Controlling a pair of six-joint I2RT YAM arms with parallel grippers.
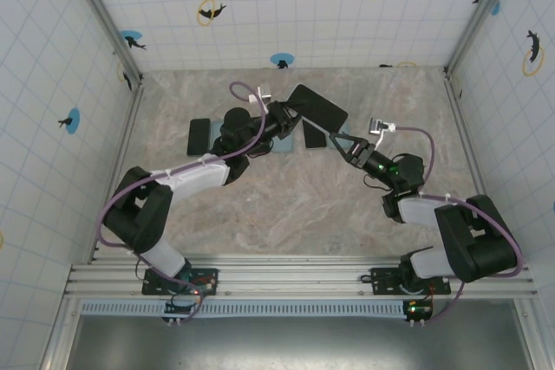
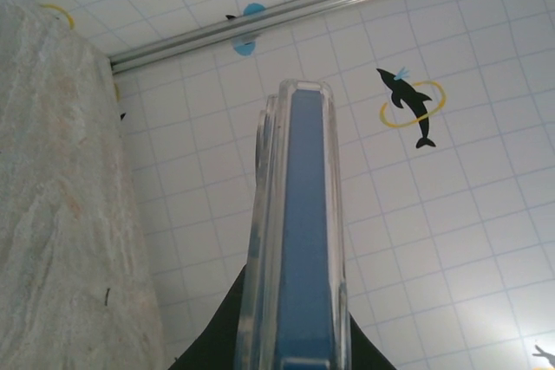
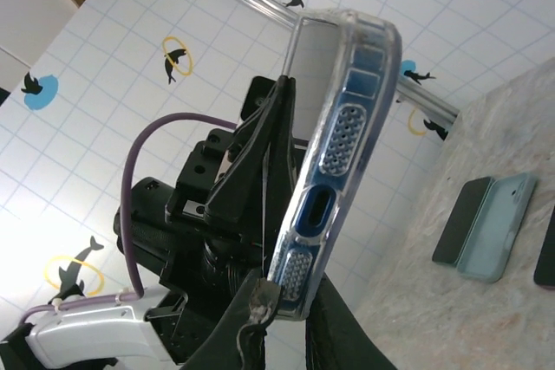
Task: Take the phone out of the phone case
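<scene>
The phone (image 1: 316,108), dark-screened with a blue rim (image 2: 308,240), sits inside a clear phone case (image 3: 347,127) and is held up above the table's middle. My left gripper (image 1: 284,119) is shut on its left end; in the left wrist view the cased phone runs edge-on up from between the black fingers (image 2: 204,340). My right gripper (image 1: 336,139) is shut on the lower right corner. In the right wrist view both fingertips (image 3: 260,305) pinch the case beside the charging port. The left gripper (image 3: 260,153) shows behind the phone there.
A second dark phone (image 1: 199,136) lies flat at the left of the marble table (image 1: 295,205). A light teal case (image 3: 499,227) and a dark slab (image 3: 464,218) lie side by side on the table. Tiled walls enclose three sides.
</scene>
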